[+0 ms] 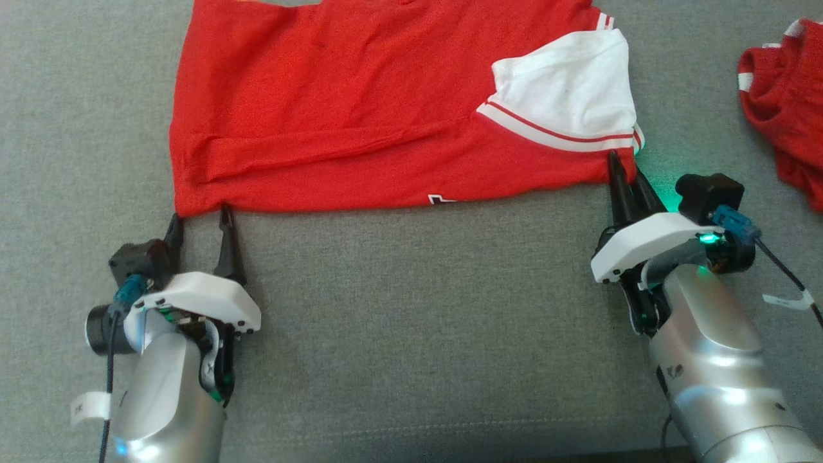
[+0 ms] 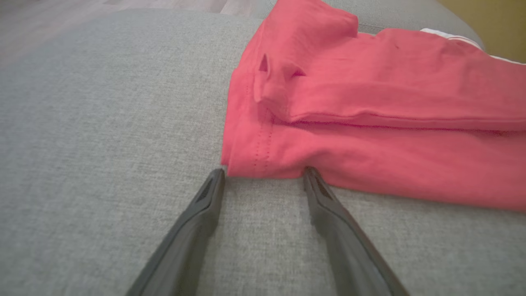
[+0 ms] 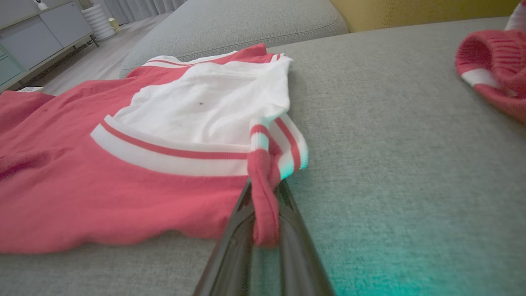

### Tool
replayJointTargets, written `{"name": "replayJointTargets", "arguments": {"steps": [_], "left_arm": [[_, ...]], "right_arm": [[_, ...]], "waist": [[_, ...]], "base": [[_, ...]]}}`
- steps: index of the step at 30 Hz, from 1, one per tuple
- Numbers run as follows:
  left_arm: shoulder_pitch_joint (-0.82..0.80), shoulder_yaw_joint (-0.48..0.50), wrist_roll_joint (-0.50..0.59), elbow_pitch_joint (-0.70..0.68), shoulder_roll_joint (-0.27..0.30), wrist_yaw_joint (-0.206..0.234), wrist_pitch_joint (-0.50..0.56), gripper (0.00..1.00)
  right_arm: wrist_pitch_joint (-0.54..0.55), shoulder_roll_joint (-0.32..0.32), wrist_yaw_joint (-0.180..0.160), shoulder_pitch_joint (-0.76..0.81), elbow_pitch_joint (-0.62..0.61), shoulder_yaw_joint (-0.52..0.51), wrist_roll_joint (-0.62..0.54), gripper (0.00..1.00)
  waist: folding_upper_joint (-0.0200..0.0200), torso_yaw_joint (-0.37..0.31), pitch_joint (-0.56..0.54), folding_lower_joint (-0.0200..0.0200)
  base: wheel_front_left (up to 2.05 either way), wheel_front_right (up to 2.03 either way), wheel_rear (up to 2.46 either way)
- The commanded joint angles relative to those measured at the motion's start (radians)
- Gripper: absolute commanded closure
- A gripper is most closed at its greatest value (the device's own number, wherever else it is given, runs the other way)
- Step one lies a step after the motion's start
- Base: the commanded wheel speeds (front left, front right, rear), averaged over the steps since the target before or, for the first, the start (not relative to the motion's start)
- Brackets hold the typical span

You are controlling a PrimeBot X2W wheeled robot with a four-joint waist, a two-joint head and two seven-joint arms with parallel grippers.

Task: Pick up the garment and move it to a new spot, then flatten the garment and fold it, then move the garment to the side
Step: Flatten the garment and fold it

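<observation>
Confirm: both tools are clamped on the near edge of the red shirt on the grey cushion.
Only the right tool is clamped on the red shirt. The left tool is open, fingertips at the hem corner, as the left wrist view shows. The rest holds.

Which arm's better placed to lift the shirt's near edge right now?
Right. The right gripper is shut on a near corner of the red shirt; the left gripper is open, tips only at its hem.

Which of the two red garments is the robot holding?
The flat red shirt with the white sleeve, in the middle: the right hand pinches its corner. The other red garment lies bunched at the far right, untouched.
</observation>
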Motion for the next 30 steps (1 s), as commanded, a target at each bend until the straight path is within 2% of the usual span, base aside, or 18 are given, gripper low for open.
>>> {"name": "replayJointTargets", "arguments": {"steps": [1,9,18,30], "left_arm": [[-0.006,0.032,0.004,0.000,0.018,-0.003,0.004,0.00],[-0.004,0.046,-0.018,-0.042,0.018,-0.029,0.004,0.00],[0.054,0.068,-0.056,-0.162,0.018,-0.070,0.004,0.00],[-0.015,0.101,-0.073,-0.018,0.018,-0.058,0.004,0.00]], "right_arm": [[-0.005,0.019,-0.001,-0.014,-0.014,0.033,0.007,1.00],[-0.009,0.020,-0.001,-0.024,-0.003,0.043,0.019,1.00],[-0.009,0.020,-0.001,-0.014,-0.005,0.049,0.035,1.00],[-0.009,0.020,-0.001,-0.028,-0.020,0.074,0.049,1.00]], "waist": [[0.0000,-0.003,0.002,0.0000],[0.0000,-0.011,0.000,0.0000],[0.0000,-0.011,-0.020,0.0000],[0.0000,-0.032,-0.006,0.0000]], "base": [[0.00,0.00,0.00],[0.00,0.00,0.00],[0.00,0.00,0.00],[0.00,0.00,0.00]]}}
